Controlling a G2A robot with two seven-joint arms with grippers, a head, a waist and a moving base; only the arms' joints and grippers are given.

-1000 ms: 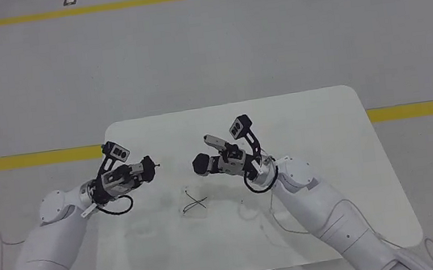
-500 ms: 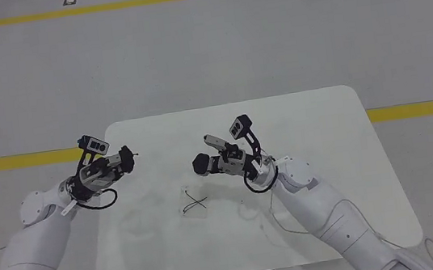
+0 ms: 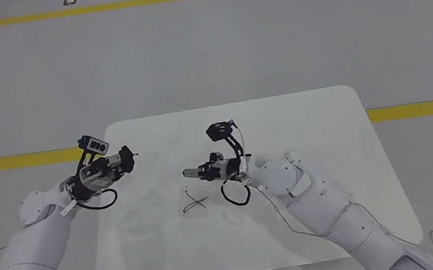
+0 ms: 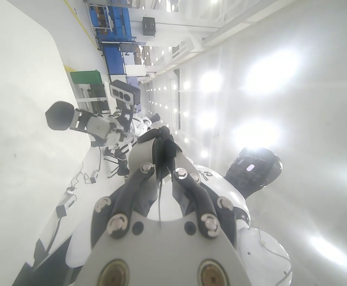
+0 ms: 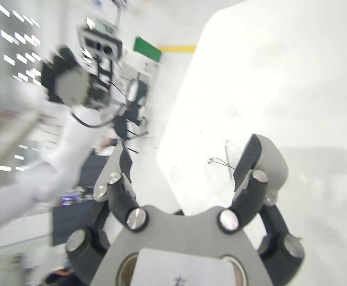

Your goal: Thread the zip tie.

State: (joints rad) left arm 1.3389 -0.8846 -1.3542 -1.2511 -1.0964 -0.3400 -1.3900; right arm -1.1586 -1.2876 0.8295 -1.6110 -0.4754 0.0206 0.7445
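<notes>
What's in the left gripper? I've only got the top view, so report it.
Observer: In the left wrist view, the left gripper is shut on a black zip tie, whose tail trails back toward the wrist.
Operator: Now give me the right gripper.
Observer: The right gripper is wide open, with nothing between its pads.
Operator: Tell me what it faces.
Observer: Loose zip ties lie on the table just beyond its fingertips.

The name JARVIS can be read on the robot's white body.
</notes>
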